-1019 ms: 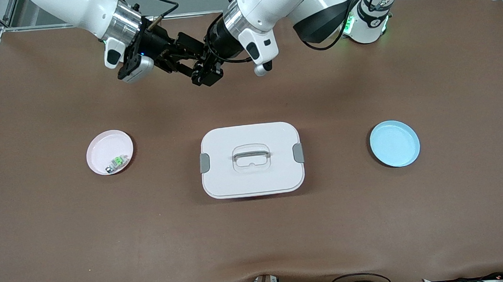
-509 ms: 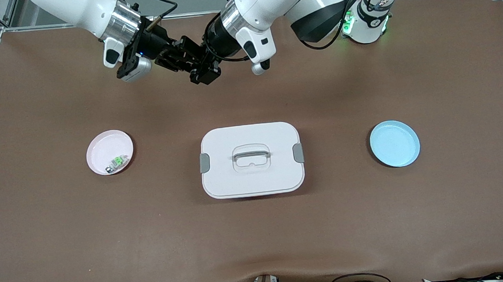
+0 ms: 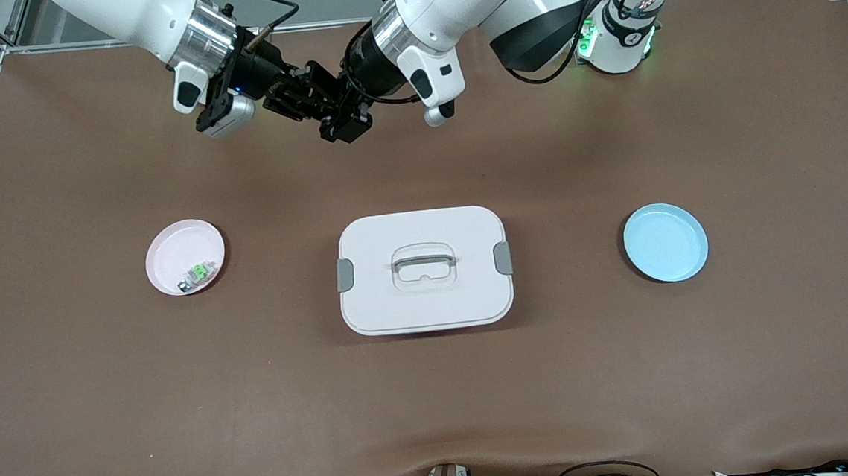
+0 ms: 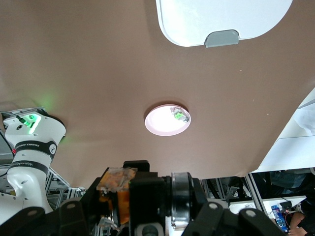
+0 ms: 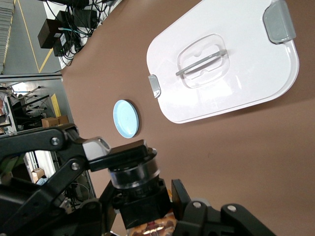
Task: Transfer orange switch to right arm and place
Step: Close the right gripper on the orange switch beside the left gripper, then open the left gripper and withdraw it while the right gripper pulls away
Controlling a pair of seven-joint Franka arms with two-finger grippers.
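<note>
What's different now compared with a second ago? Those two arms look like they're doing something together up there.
The left gripper stayed where it was, beside the right gripper, whose fingers closed in on the orange switch that the left gripper holds. The pink plate, green switch, white box and blue plate stayed put.

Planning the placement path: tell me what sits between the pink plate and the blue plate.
The white lidded container sits between the pink plate and the blue plate, seen in the front view.
</note>
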